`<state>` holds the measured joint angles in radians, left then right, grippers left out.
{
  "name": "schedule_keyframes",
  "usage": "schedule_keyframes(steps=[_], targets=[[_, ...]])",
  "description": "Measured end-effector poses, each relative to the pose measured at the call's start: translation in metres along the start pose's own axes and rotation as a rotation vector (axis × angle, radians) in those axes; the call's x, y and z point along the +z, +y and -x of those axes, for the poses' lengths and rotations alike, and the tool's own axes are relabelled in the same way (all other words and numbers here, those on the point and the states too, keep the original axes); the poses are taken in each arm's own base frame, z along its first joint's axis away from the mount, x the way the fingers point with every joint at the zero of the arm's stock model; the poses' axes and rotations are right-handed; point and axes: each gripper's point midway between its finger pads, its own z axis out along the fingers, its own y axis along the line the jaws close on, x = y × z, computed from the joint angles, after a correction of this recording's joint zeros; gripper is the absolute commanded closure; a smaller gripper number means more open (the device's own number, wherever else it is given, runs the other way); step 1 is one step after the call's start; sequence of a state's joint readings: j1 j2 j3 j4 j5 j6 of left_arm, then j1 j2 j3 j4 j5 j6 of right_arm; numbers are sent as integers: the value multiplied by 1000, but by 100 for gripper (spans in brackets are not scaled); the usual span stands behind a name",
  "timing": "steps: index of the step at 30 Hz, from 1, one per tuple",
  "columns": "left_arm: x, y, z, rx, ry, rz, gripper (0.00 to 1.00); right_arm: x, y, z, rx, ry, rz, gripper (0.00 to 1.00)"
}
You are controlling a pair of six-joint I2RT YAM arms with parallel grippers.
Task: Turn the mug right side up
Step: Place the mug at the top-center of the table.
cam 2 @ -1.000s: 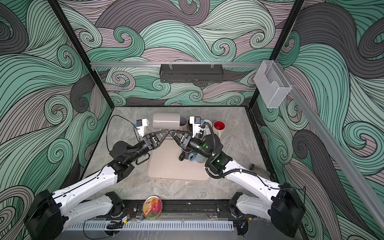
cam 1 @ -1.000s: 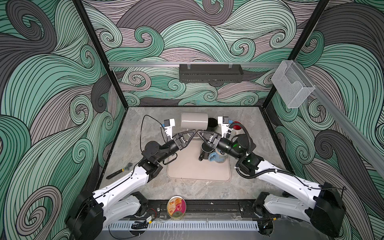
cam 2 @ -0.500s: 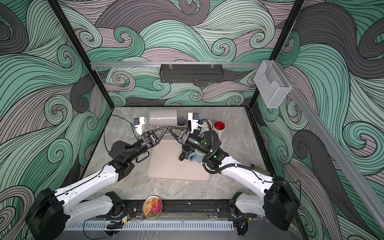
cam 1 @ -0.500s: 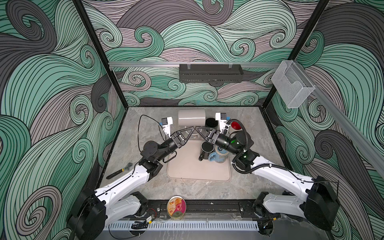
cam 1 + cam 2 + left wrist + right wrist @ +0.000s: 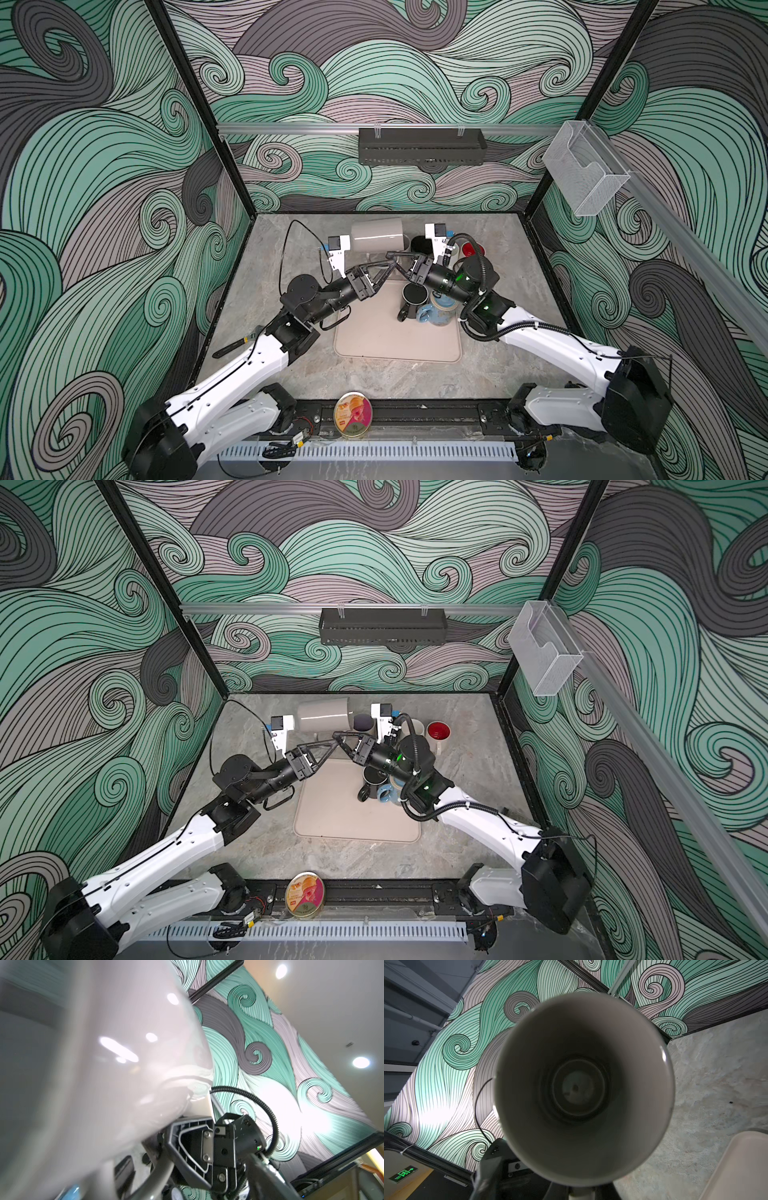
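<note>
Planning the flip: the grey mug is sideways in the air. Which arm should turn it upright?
Right. The right pincer is shut on the mug, its mouth toward that wrist's camera; tipping that wrist to point down would likely right it.

Swirl walls (image 5: 395, 62), gry marble floor (image 5: 415, 382).

The mug (image 5: 376, 235) is pale grey outside and inside. The walls (image 5: 104, 166) have swirly waves in green, grey and pale pink, with thin black lines. The table (image 5: 415, 382) is grey like stone. The mat (image 5: 386, 336) is light tan. There is a black cup (image 5: 409, 309) and a blue cup (image 5: 432, 313). The red cup (image 5: 438, 730) is red only inside. The arms (image 5: 249, 365) are white and black.
</note>
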<state>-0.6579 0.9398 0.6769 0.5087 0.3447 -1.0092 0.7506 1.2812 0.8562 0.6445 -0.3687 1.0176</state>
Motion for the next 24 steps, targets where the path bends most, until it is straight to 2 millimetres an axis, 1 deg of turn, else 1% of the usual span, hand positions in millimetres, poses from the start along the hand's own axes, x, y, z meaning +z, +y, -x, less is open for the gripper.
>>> schedule_keyframes(steps=[3, 6, 8, 11, 14, 17, 20, 24], targets=[[-8, 10, -4, 39, 19, 72, 1, 2, -11, -2, -6, 3, -30, 100], [-19, 25, -9, 75, 30, 169, 1, 5, -28, -2, -1, 8, -76, 100], [-29, 35, -9, 98, 21, 235, 1, 6, -42, -3, 6, 13, -113, 100], [-48, 46, -5, 135, -24, 312, 1, 6, -54, -3, 13, 24, -160, 100], [-67, 57, -3, 164, -69, 380, 1, 8, -55, -1, 12, 32, -182, 100], [-79, 68, -3, 188, -72, 456, 2, 13, -55, 1, 7, 55, -212, 100], [-81, 74, -7, 233, -16, 511, 1, 19, -55, 4, -10, 82, -253, 100], [-80, 79, -13, 287, 51, 538, 1, 27, -64, 4, -59, 123, -366, 100]])
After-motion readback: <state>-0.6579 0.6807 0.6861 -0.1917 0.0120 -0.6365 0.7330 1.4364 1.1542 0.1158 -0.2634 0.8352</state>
